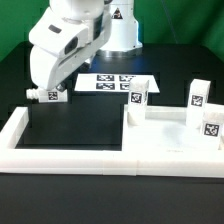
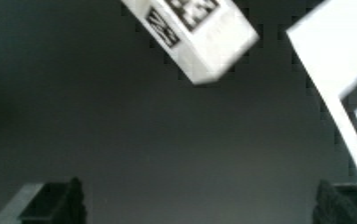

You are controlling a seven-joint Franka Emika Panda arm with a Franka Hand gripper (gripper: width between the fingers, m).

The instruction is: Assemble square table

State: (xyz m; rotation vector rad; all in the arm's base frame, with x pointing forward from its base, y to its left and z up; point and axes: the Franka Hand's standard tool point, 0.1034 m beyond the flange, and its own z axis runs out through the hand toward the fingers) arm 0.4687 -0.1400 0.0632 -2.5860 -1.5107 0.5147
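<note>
Black table [image 1: 60, 125], fingers [image 2: 54, 200] spread wide and empty above it, tagged leg [image 2: 196, 35] nearby

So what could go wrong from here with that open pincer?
1. The open pincer holds nothing, and in the wrist view the leg lies well outside its gap; closing now would likely grab air.
2. That leg sits at an angle to the fingers, so a straight descent might knock it aside.
</note>
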